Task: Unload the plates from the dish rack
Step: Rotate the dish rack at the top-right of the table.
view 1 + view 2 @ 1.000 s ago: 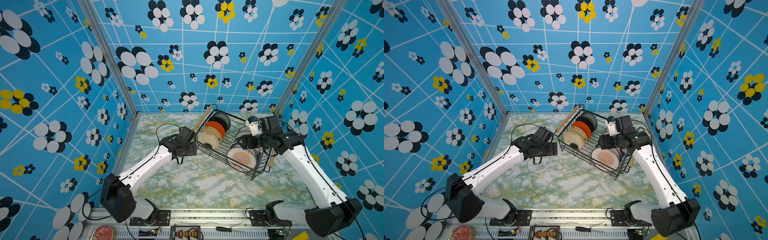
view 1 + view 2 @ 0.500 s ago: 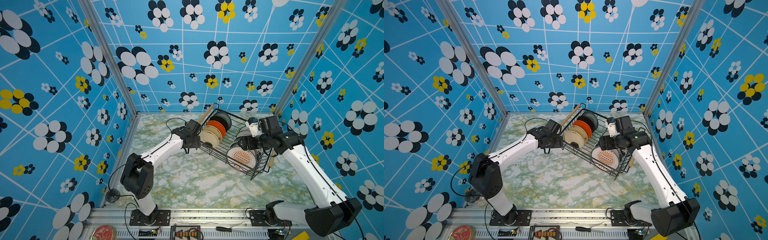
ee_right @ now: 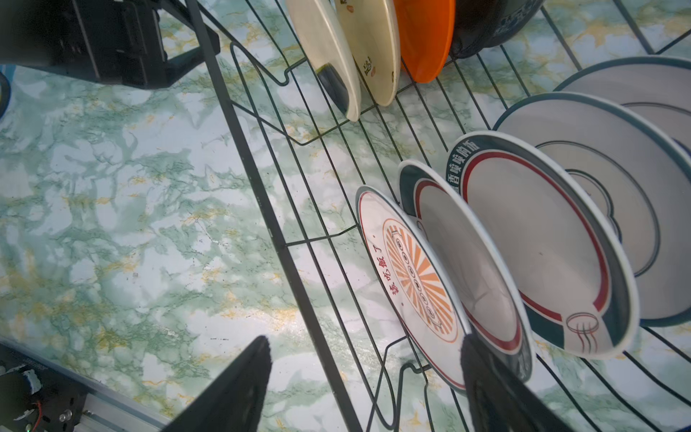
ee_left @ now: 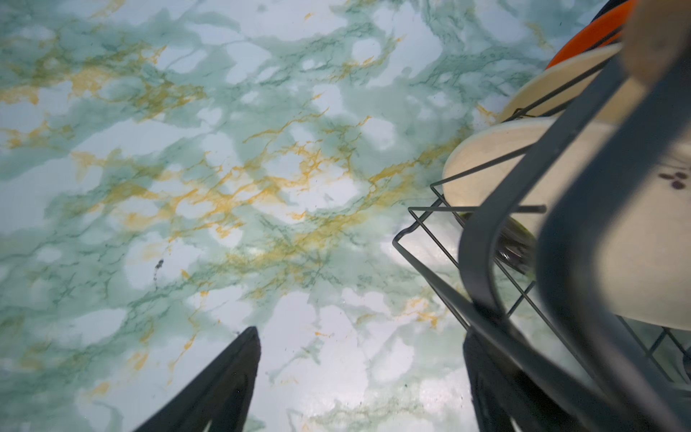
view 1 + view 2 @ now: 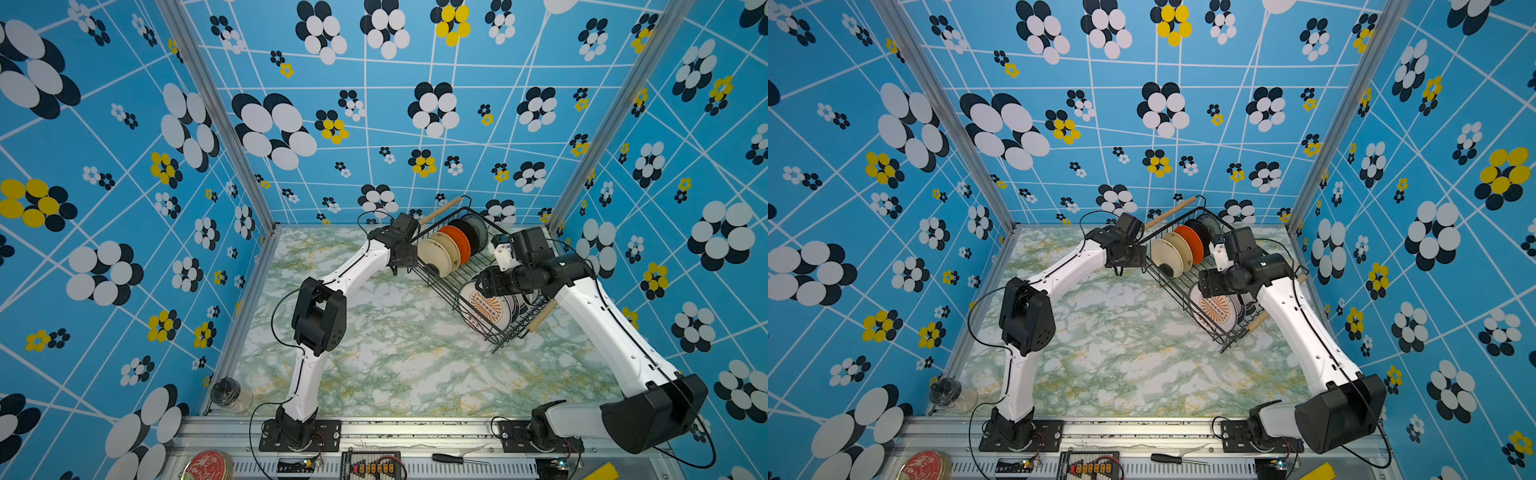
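Swung inward, the left claw [image 4: 362,333] now hangs wide beside the dish rack [image 3: 258,179], likely to steady it, while the right claw [image 3: 365,338] hovers wide over the plates [image 3: 418,276].

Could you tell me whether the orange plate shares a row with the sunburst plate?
No, the orange plate stands in the other row, next to a cream plate, away from the sunburst plate.

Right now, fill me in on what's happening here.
Two robot arms are at a dish rack. The left gripper hangs open at the rack's corner by the small plates. The right gripper is open over the large plates, at the front one. Neither holds anything; no plate is out yet.
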`<state>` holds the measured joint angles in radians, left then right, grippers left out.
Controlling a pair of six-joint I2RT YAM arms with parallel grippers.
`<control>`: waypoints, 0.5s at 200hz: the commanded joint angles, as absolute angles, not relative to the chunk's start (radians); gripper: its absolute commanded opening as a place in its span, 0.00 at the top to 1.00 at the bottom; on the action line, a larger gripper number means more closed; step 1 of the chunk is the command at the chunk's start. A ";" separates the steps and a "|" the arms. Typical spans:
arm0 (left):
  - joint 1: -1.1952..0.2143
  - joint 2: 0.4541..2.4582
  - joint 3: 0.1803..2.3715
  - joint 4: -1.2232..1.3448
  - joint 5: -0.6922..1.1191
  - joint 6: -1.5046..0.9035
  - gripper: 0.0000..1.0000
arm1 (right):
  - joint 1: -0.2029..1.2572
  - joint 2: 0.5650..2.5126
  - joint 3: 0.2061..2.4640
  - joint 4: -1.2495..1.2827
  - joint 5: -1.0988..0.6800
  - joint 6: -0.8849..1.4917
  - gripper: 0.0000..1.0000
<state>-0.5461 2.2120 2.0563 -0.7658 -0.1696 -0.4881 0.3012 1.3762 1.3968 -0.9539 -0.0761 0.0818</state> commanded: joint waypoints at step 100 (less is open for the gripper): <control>-0.502 2.159 1.999 -0.688 -0.074 -0.487 0.03 | 0.307 1.458 1.430 -0.977 0.049 0.130 0.23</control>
<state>-0.5186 2.2932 2.1109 -0.7376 -0.0921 -0.4789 0.3008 1.4399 1.3983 -0.9623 0.0181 0.1085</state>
